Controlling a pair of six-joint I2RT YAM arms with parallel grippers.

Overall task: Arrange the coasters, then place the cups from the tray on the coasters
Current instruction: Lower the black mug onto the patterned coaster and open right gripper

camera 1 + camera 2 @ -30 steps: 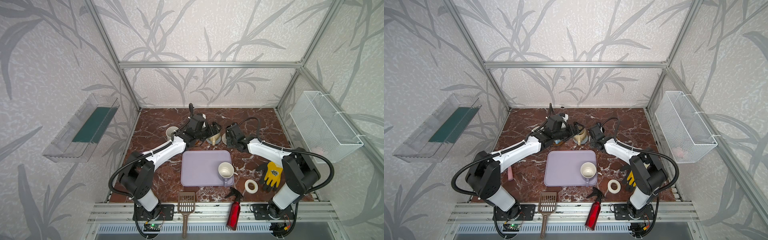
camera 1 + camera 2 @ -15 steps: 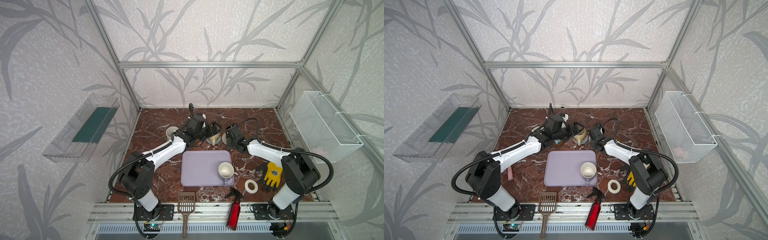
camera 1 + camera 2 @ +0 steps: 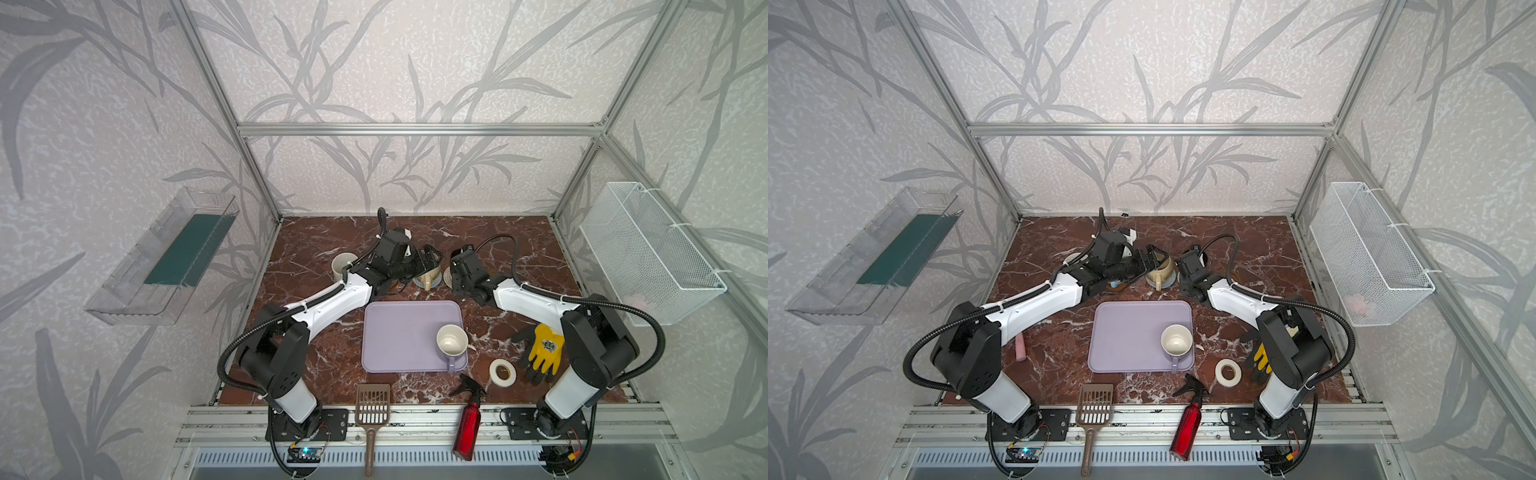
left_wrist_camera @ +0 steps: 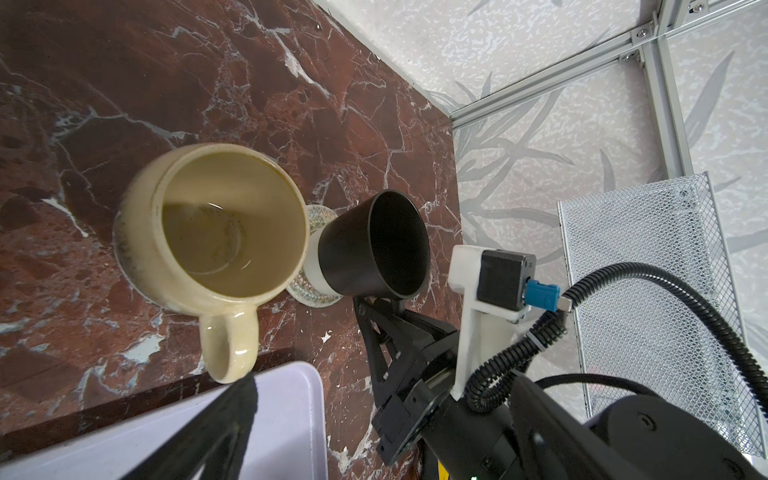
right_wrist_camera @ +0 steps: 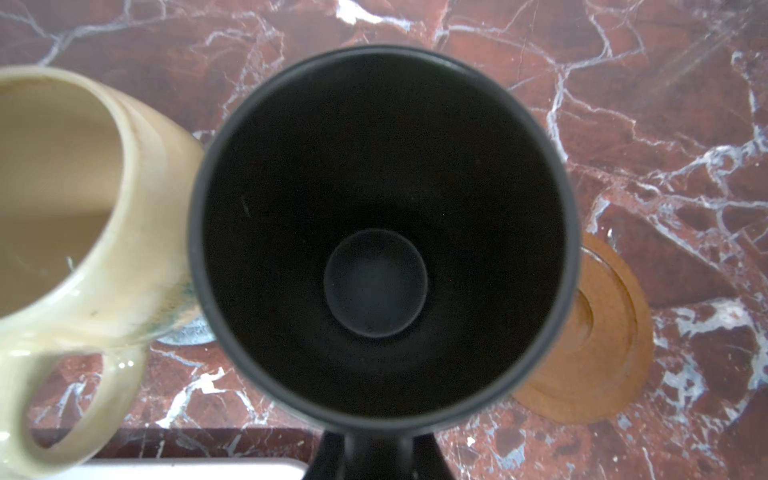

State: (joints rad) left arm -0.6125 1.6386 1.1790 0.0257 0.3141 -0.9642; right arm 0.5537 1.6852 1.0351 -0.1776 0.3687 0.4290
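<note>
The black mug point(image 4: 374, 245) is gripped by its handle in the right fingers point(image 4: 376, 320) over the cream coaster point(image 4: 322, 216), while the left fingers point(image 4: 232, 411) are spread wide by the cream-yellow mug point(image 4: 216, 224).

Both top views look down from high over the front edge, well back, taking in the whole bench point(image 3: 311, 245), both arms and the cage walls. Left wrist view looks steeply down, close on the cream-yellow cup point(image 4: 216, 232), with the black cup point(image 4: 374, 245) just beside it. Right wrist view looks straight down into the black cup, very close. Both wrist views share those two cups.
</note>
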